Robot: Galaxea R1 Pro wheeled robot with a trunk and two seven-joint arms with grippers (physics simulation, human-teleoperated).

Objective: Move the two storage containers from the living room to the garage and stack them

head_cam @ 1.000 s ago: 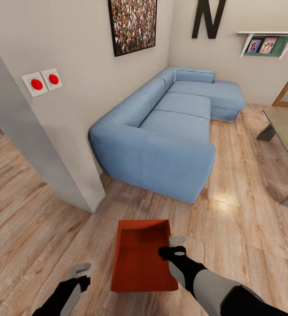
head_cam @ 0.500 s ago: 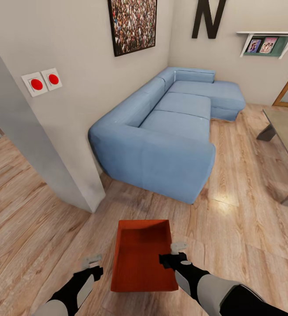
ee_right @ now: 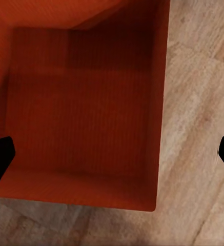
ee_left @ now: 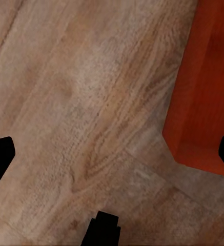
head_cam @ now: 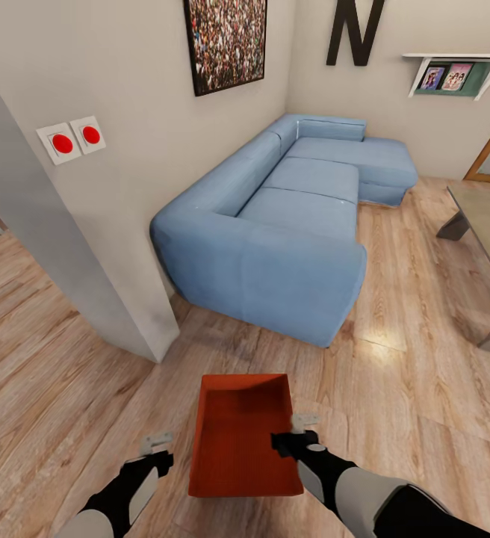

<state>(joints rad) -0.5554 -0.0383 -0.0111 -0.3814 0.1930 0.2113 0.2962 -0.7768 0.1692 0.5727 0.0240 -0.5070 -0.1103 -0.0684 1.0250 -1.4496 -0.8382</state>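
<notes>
Straddling storage container (head_cam: 241,437) rim, right gripper (head_cam: 299,432), fingertips cropped

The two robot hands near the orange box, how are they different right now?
The right gripper hangs over the storage container, straddling its right wall; the left gripper hangs over bare wood floor beside the box. The right wrist view looks down into the box, while the left wrist view sees mostly planks and one outer corner. Both are open, black with black fingers, and hold nothing.
</notes>
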